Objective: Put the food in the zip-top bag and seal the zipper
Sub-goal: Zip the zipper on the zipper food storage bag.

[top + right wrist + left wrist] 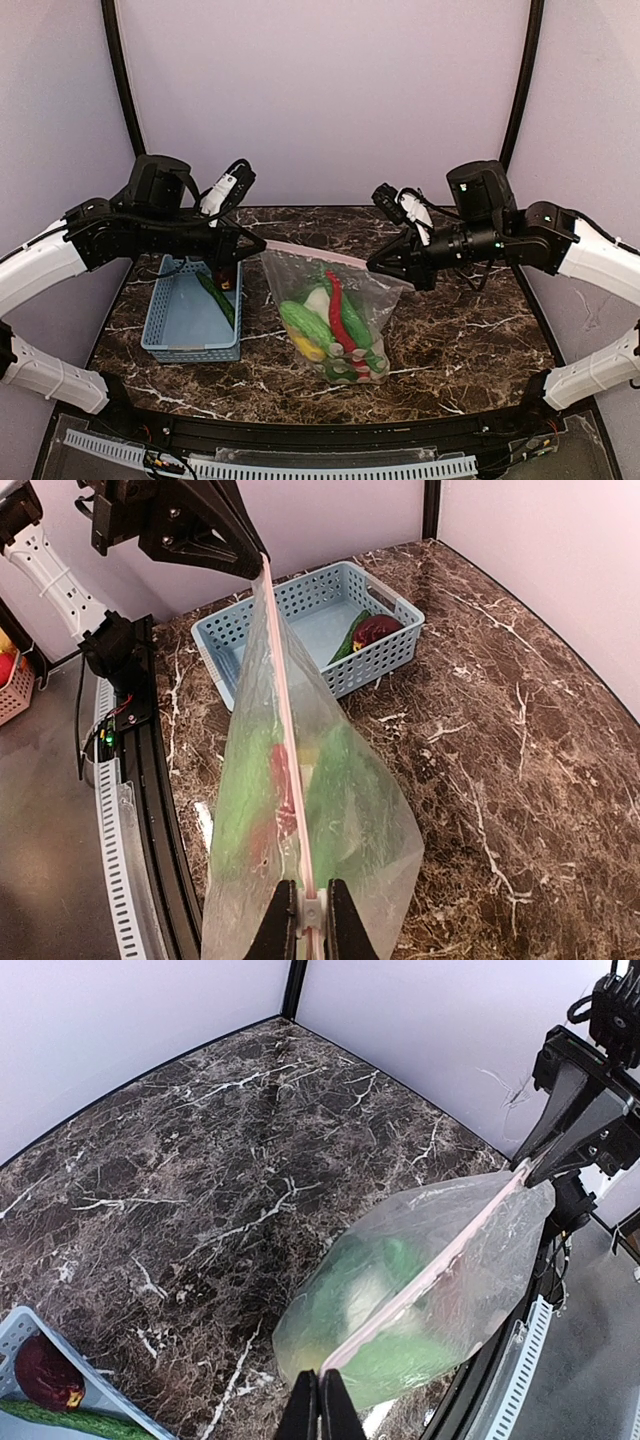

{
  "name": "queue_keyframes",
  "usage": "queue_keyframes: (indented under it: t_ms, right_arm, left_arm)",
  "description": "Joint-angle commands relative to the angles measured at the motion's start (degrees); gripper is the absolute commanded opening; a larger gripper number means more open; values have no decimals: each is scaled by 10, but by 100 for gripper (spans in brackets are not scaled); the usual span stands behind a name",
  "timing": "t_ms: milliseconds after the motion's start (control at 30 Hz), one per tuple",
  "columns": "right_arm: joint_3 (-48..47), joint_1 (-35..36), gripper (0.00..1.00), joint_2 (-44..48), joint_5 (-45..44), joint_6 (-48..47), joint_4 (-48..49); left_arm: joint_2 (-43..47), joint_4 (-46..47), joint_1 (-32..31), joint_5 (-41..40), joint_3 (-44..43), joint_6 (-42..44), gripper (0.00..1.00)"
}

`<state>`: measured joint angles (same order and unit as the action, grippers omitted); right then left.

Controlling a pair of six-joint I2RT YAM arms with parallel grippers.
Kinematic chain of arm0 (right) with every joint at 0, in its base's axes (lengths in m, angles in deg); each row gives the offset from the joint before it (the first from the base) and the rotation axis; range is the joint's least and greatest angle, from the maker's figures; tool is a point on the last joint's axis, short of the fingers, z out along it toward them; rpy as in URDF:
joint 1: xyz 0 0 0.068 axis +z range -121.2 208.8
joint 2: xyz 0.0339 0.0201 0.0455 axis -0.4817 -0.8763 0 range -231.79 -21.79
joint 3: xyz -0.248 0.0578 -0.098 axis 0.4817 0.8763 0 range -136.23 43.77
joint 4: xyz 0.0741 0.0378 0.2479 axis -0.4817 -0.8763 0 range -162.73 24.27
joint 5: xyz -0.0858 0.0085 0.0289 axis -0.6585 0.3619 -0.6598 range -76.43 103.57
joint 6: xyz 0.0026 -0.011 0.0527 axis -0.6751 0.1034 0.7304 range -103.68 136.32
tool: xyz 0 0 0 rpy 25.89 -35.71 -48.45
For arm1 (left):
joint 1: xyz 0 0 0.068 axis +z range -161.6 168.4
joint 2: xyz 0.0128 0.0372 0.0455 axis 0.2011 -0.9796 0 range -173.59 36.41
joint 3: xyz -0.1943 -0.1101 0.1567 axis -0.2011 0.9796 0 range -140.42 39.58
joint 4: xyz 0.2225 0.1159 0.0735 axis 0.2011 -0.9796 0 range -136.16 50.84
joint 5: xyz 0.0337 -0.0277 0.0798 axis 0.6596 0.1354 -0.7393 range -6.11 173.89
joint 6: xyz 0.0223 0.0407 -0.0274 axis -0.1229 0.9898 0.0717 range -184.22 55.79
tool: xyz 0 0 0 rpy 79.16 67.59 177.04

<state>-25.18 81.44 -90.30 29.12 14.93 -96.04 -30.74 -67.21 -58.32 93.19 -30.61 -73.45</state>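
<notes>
Hanging item: clear bag, held up by its mouth between the two arms, over the middle of the table.
Seal strip: pale pink, one taut straight line along the bag's top edge, running from the 9 o'clock end to the 3 o'clock end in the top view. Whether it is pressed together along its whole length cannot be told.
Left gripper: jaws drawn narrow, pinching the 9 o'clock end of the seal strip.
Right gripper: jaws drawn narrow, pinching the 3 o'clock end of the seal strip.
Contents of bag: red chilli standing roughly upright in the middle. Green pieces lie on both sides of it. White piece sits at 11 o'clock of the pile and yellow piece at 7 o'clock. All are packed together, and seen through the plastic from the wrist views they are only blurred colour.
Basket: light blue, slotted walls, on the table at 9 o'clock of the bag, near it but apart.
Contents of basket: dark red fruit and a long green piece, touching each other, lying against the wall on the basket's 3 o'clock side in the top view, below the left gripper.
</notes>
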Motion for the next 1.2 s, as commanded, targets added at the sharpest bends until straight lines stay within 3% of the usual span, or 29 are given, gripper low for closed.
queue_keyframes:
  t_ms: [0, 1167]
  right_arm:
    - [15, -20, 0, 29, -31, 7, -96]
    - [29, -55, 0, 57, -42, 12, -115]
  left_arm:
    - [29, -29, 41, -75, 9, -14, 1]
    - [30, -23, 102, -51, 29, -33, 1]
